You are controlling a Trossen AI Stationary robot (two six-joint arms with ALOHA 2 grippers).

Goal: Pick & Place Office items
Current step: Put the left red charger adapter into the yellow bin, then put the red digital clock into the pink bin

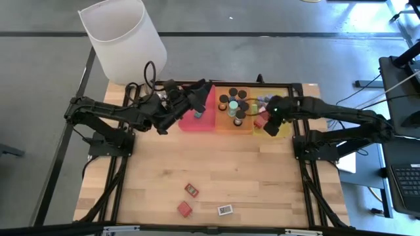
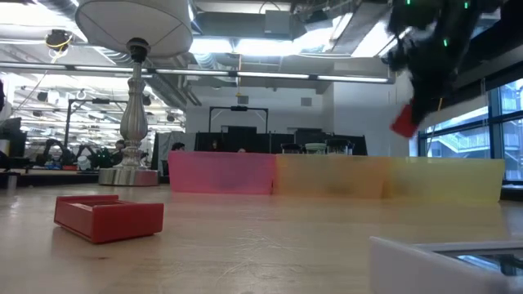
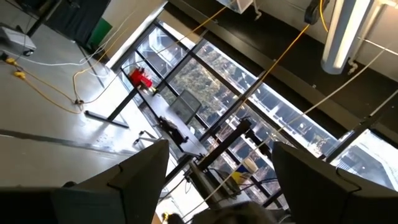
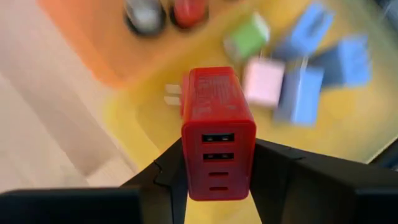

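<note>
My right gripper point(image 1: 264, 122) point(image 4: 217, 155) is over the yellow tray point(image 1: 283, 131), shut on a red flat block point(image 4: 217, 118) with port slots on its end. Below it in the yellow tray point(image 4: 155, 130) lie green, pink and blue cubes point(image 4: 292, 74). Cylinders, most point(image 1: 235, 108) with black tops, stand in the orange tray. Two red blocks point(image 1: 191, 189) point(image 1: 184, 208) and a white block point(image 1: 225, 210) lie flat on the table near its near edge. My left gripper point(image 1: 199, 95) point(image 3: 221, 155) is open over the red tray point(image 1: 197, 121), its wrist view facing the room. My right gripper pinches the red block point(image 2: 403, 121) between its two fingers point(image 4: 171, 168), on the block's opposite side faces point(image 4: 189, 155) at the end with the port slots. The fingers come from above. The block hangs tilted below them, lifted clear above the yellow tray point(image 2: 445, 180).
A lamp with a white shade point(image 1: 125, 36) stands at the table's far left corner, its metal base point(image 2: 131, 167) left of the trays. The three trays sit in a row along the far edge. Bare wood lies between the trays and the loose blocks.
</note>
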